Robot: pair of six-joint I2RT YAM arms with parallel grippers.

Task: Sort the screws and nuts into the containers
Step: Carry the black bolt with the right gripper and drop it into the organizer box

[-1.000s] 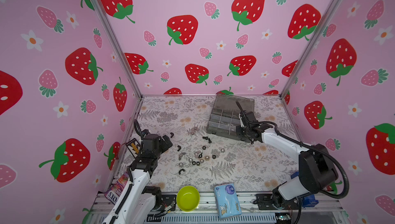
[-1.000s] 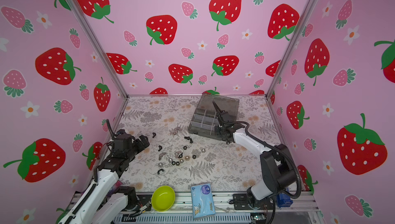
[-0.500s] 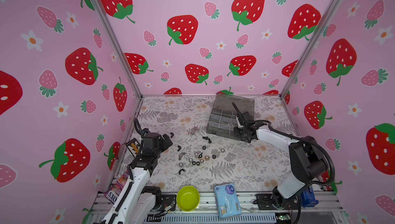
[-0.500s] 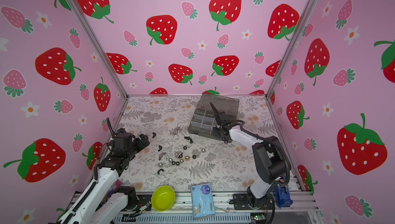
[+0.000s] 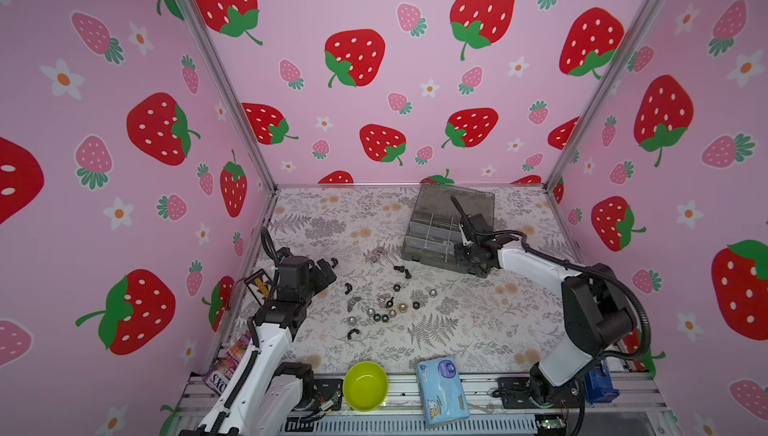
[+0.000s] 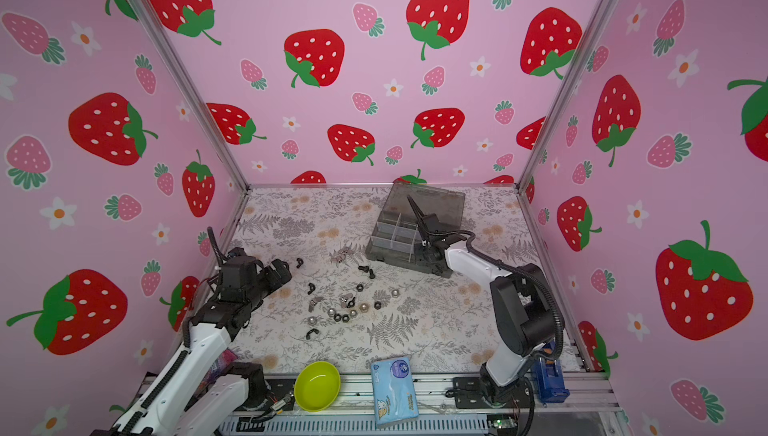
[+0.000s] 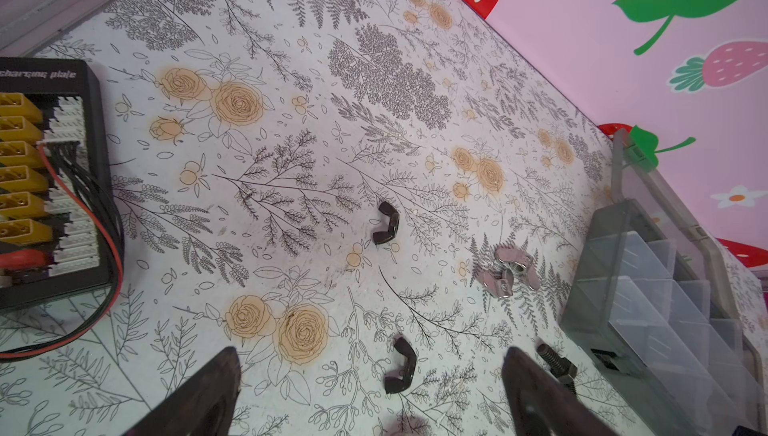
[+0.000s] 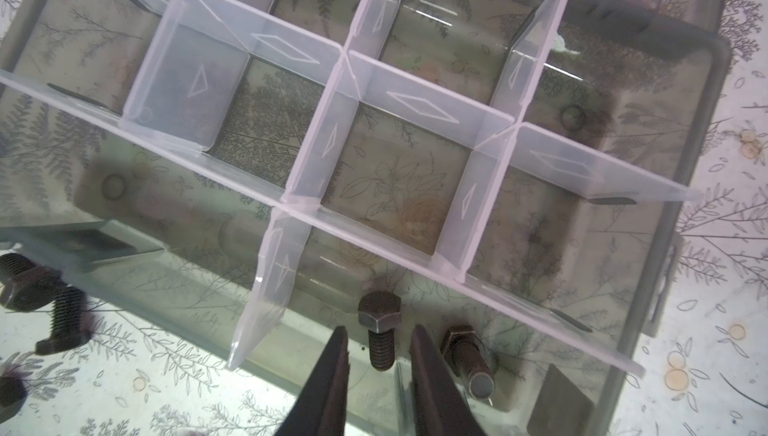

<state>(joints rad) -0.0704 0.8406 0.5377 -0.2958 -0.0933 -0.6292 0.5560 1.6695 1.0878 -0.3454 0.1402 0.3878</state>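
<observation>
The smoky-grey organizer box (image 5: pixel 419 242) (image 6: pixel 386 246) stands at the back right, lid up. My right gripper (image 5: pixel 463 257) (image 8: pixel 379 328) reaches into its front compartment, jaws a little apart, open. A black hex screw (image 8: pixel 379 315) lies on the compartment floor between the tips, touching neither finger. A second black screw (image 8: pixel 465 355) lies beside it. Loose screws and nuts (image 5: pixel 386 305) (image 6: pixel 345 307) are scattered mid-table. My left gripper (image 5: pixel 328 265) (image 7: pixel 370 357) hovers wide open and empty near a black wing nut (image 7: pixel 401 365).
A black wing nut (image 7: pixel 385 228), silver wing nuts (image 7: pixel 511 271) and a black screw (image 7: pixel 557 365) lie left of the box. A charging plate (image 7: pixel 50 180) sits by the left wall. A green bowl (image 5: pixel 365 386) and tissue pack (image 5: pixel 442 390) rest at the front edge.
My right gripper's jaws have parted from shut, letting go of the black screw in the box's front compartment. The left arm has not moved.
</observation>
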